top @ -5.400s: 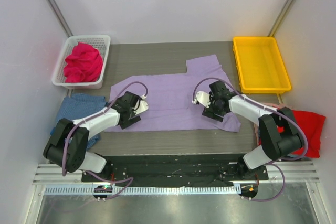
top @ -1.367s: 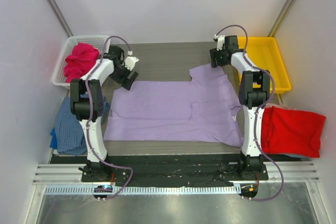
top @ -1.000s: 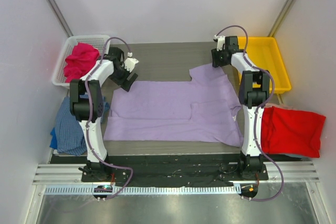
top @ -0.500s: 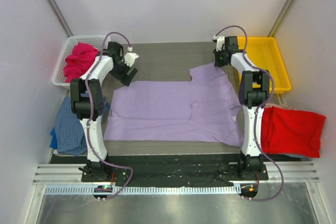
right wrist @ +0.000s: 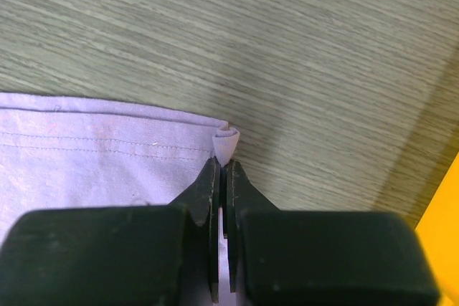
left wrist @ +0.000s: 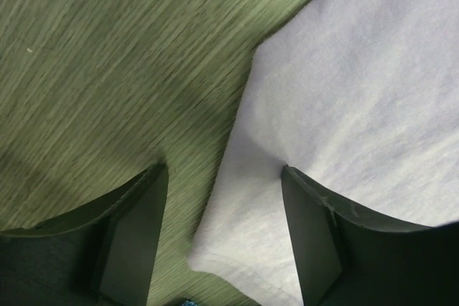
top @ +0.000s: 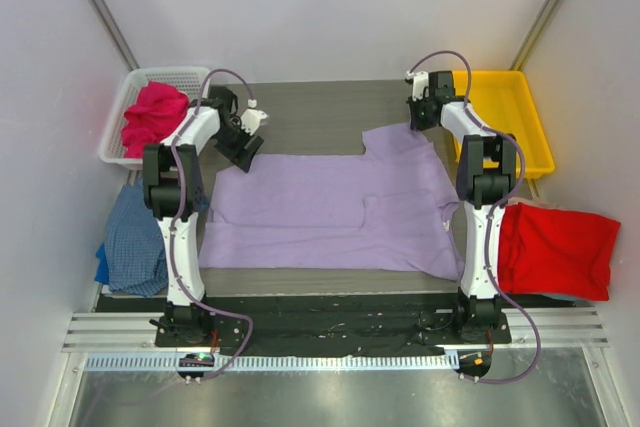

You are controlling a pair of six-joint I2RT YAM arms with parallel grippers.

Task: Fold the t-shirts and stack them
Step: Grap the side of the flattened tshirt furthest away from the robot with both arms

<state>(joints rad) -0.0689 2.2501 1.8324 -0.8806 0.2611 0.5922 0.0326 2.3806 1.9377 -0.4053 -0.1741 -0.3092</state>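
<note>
The lavender t-shirt [top: 330,212] lies spread flat on the grey table [top: 310,107], reaching from one gripper across to the other. Its far-right sleeve corner sits in the right gripper [right wrist: 224,177], whose jaws are pressed together on a small rolled tuck of the hem just at their tips. In the wrist view the stitched hem runs away to the left of the tips, with bare table ahead of them and to their right.

At the shirt's far-left corner the left gripper [left wrist: 222,241] stands with its jaws apart, nothing clamped. The cloth's edge runs up between the 2 fingers — 1 finger is over bare table, the other [left wrist: 315,234] is over the cloth and appears to press a small crease into it.

The magenta-pink t-shirt [top: 152,117] is heaped in the white mesh basket [top: 190,75], just beside the left gripper on its outer side. The blue checked t-shirt [top: 135,237] lies crumpled well behind that gripper, beside its arm on the outer side. The yellow tray [top: 495,117] sits just beside the right gripper on its outer side; the red t-shirt [top: 555,247] lies well behind that gripper, out past the arm's lower links — apart from the lavender cloth.
</note>
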